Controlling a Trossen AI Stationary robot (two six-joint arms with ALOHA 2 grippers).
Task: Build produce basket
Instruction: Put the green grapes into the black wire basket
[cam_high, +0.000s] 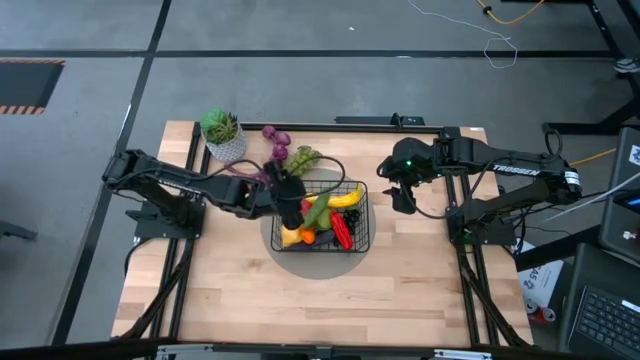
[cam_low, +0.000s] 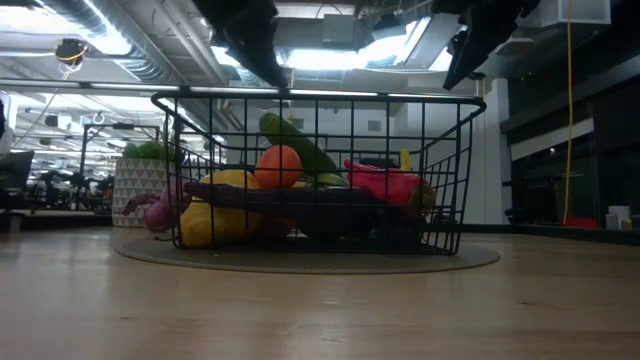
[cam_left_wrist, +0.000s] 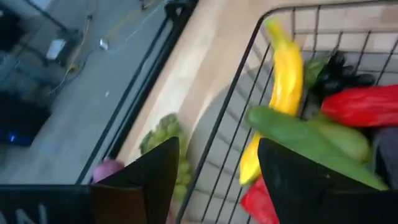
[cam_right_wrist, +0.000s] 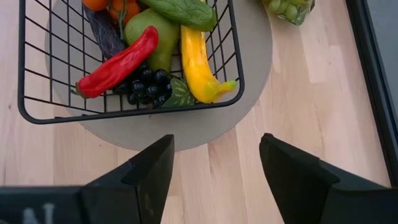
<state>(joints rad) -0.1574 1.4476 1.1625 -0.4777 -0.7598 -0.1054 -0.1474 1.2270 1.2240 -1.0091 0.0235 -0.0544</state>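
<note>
Fingers of the left gripper (cam_high: 291, 203) stood spread wide and empty above the rear left corner of the black wire basket (cam_high: 358, 228), one finger outside the rim and one over the inside, as its wrist view showed. Fingers of the right gripper (cam_high: 401, 197) were likewise wide apart and held nothing, hovering over the bare worktop (cam_high: 400, 290) just to the right of the basket, apart from it. That basket sat on a round grey mat (cam_right_wrist: 252, 68) near the middle of the worktop and held a banana (cam_right_wrist: 198, 68), a green cucumber (cam_left_wrist: 311, 146), a pear (cam_right_wrist: 152, 34), a long red pepper (cam_right_wrist: 118, 62), a bunch of black grapes (cam_right_wrist: 146, 84), a dark aubergine (cam_right_wrist: 102, 34) and an orange fruit (cam_low: 278, 166). Outside, behind the basket's left rear corner, lay green grapes (cam_high: 303, 158) and purple onions (cam_high: 277, 140), both on the wood. A small potted plant (cam_high: 222, 133) in a white pot stood farther left near the back edge.
</note>
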